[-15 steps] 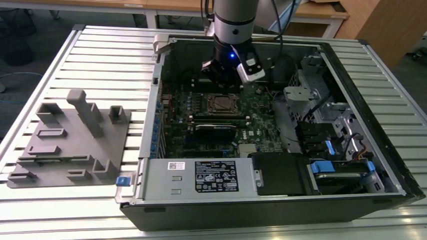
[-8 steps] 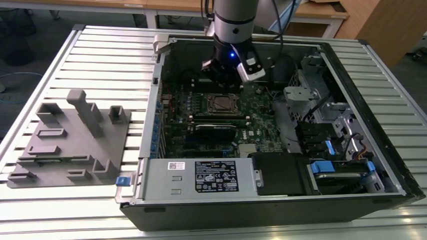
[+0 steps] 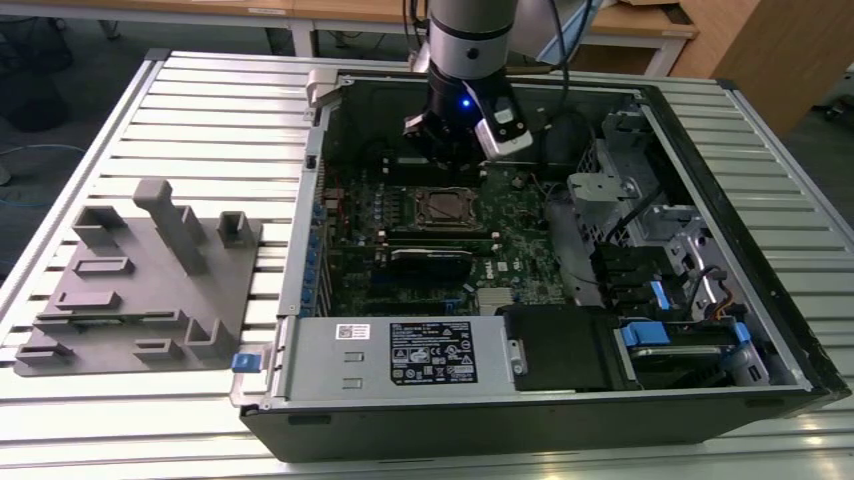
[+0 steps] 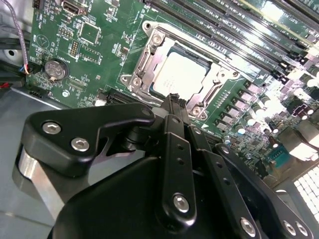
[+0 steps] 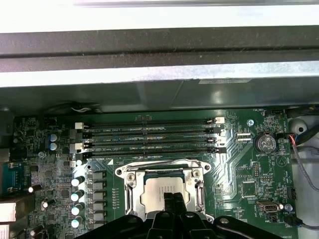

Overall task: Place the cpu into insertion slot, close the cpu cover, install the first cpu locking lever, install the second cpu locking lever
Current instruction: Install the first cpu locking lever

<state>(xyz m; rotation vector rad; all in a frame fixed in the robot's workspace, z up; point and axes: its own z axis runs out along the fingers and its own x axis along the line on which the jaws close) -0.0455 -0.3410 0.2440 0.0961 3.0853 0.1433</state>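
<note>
the cpu [image 4: 178, 74] sat under the cpu cover [image 4: 149, 59], just beyond the gripper [image 4: 174, 99], its fingers pressed together.

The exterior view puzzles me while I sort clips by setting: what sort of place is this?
Probably a lab or workshop bench for computer assembly. An open computer case lies on a slatted metal table, a grey parts fixture sits beside it, and the arm's claw hangs over the motherboard.
</note>
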